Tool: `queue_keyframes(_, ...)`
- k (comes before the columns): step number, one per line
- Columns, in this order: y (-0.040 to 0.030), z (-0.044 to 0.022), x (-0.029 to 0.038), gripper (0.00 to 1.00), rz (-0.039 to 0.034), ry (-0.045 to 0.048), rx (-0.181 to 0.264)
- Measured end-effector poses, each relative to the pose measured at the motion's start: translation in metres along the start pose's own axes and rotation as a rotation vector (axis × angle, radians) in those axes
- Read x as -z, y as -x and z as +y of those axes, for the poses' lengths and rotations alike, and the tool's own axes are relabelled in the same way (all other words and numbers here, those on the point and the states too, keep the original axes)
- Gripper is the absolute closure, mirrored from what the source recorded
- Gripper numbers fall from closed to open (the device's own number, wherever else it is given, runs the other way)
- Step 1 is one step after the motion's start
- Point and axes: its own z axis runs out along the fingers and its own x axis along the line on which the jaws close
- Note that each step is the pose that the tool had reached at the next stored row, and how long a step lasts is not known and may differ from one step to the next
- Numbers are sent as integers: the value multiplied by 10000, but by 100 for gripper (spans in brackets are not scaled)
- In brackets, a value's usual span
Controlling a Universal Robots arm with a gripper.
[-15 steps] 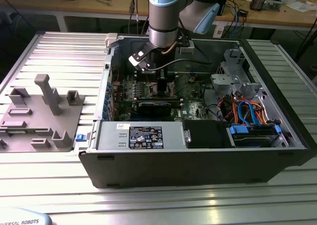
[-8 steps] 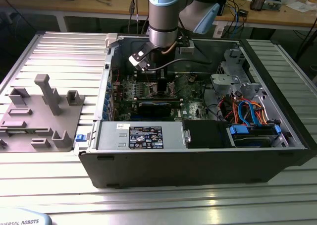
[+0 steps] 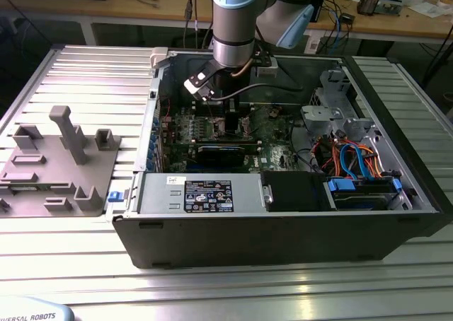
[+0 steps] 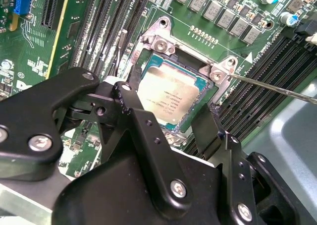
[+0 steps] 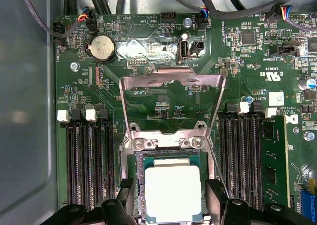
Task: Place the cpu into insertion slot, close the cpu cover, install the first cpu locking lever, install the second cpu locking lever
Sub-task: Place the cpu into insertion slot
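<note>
The cpu (image 5: 172, 193) is seated in the insertion slot (image 5: 168, 154), straddled by the spread-open gripper (image 5: 171, 185); cpu cover (image 5: 171, 76) is flipped up.

1. Ribbed metal table (image 3: 78, 73) carries everything.
2. Open computer case (image 3: 283, 247) sits on it, insides showing.
3. Grey fixture tray (image 3: 71, 144) lies just beside the case, on the exterior view's left.
4. Silver labelled box (image 3: 163, 194) sits along the case's near wall. Blue and orange cables (image 3: 354, 158) bunch toward the exterior view's right.
5. Green circuit board (image 5: 237, 81) has a round coin battery (image 5: 101, 47) and long black memory slots (image 5: 91, 160).
</note>
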Motion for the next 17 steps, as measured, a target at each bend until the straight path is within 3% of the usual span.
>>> queue_keyframes(10, 0, 0, 0, 33, 2, 0, -1)
queue_keyframes(11, 0, 0, 0, 34, 2, 0, -1)
queue_keyframes(12, 0, 0, 0, 41, 2, -1, 0)
queue_keyframes(17, 0, 0, 0, 41, 3, 0, 0)
